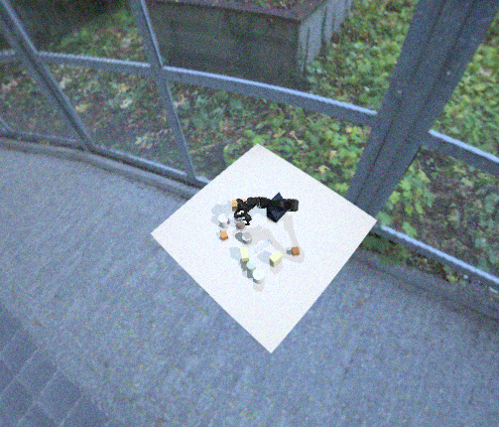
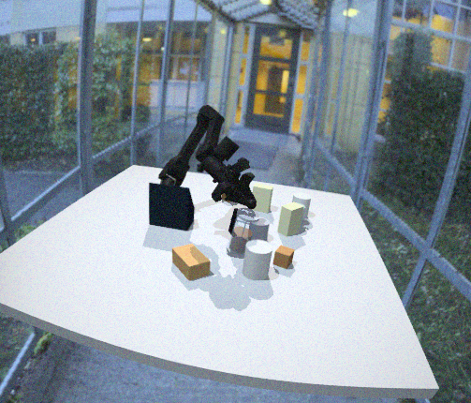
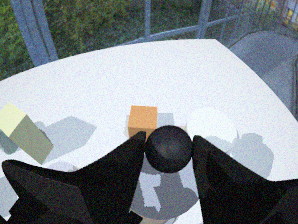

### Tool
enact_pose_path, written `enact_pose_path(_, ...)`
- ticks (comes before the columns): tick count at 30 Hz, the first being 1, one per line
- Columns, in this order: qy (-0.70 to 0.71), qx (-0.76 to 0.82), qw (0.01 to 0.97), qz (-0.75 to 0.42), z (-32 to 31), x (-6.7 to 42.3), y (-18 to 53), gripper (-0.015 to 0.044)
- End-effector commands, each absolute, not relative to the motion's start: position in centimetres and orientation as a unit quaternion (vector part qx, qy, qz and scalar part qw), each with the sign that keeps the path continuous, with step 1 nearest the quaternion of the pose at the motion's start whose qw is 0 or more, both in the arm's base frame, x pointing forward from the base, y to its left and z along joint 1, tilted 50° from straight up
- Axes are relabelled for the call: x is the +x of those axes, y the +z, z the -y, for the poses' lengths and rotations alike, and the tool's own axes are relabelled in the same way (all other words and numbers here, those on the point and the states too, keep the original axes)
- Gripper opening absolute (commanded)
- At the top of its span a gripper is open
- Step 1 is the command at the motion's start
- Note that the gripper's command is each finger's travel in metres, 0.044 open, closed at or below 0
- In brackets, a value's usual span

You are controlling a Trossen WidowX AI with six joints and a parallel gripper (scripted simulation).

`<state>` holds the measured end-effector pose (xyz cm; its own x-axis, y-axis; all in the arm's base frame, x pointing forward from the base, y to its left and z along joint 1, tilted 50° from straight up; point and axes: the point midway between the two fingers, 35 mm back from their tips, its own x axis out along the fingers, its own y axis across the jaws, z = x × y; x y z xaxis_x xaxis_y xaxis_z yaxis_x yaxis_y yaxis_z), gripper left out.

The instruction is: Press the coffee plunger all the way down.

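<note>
Above the coffee press (image 2: 241, 236), the hand (image 3: 168, 151) is clenched on the plunger knob (image 3: 168, 148). The smooth round knob looks slippery, and the glass body seems light and easily tipped, so the knob's widest part is the place to hold.

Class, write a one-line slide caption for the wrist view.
Gripper shut on the plunger's black knob, an orange block just beyond.
</note>
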<state>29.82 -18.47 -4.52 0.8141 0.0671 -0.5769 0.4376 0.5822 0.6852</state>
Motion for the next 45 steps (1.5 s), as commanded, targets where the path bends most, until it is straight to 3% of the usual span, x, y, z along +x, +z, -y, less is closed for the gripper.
enact_pose_path(1, -0.105, 0.452, 0.835, -0.294, 17.82, 29.85, -5.06, 0.0125)
enact_pose_path(34, -0.108, 0.449, 0.838, -0.290, 18.41, 30.06, -4.96, 0.0125)
enact_pose_path(45, -0.108, 0.449, 0.838, -0.290, 18.41, 30.06, -4.96, 0.0414)
